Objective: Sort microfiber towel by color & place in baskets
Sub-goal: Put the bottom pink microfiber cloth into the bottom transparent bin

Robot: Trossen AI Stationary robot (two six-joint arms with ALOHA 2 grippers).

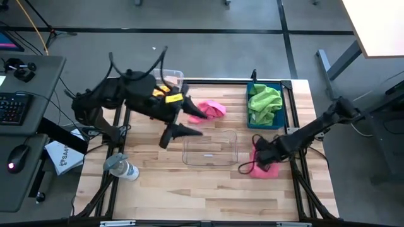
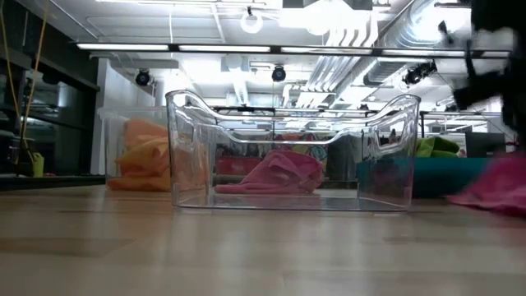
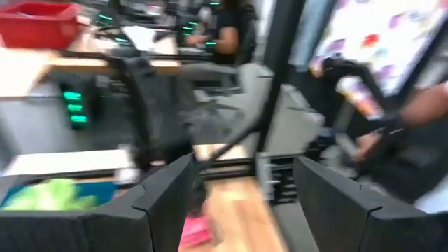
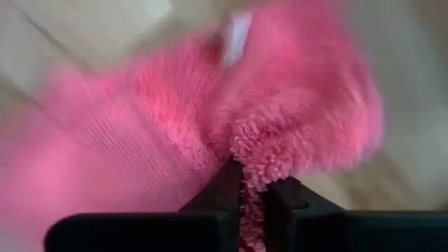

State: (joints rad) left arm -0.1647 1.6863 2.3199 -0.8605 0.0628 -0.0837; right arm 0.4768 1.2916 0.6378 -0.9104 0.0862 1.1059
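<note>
A pink towel [image 1: 265, 169] lies at the table's right, just right of the empty clear basket [image 1: 209, 148]; my right gripper [image 1: 264, 156] is shut on it. A second pink towel [image 1: 211, 109] lies crumpled on the table beyond that basket. Lime green towels [image 1: 264, 104] fill the blue basket [image 1: 278, 85] at the far right. Orange towels [image 2: 144, 156] sit in the other clear basket [image 1: 172, 77] at the far left. My left gripper [image 1: 182, 133] hovers open above the table, left of the empty basket. My right gripper pinches a raised fold of the pink towel [image 4: 255, 150] between its two fingers, which come from above pointing down. How many layers it has cannot be told. The rest of the towel [image 2: 497, 193] spreads below the fingers on the table.
A clear plastic bottle [image 1: 123, 168] lies near the table's left edge, with a white printed bag [image 1: 63, 156] just off that edge. Bare wood runs along the near side of the table. A person [image 3: 413, 119] stands in the room beyond.
</note>
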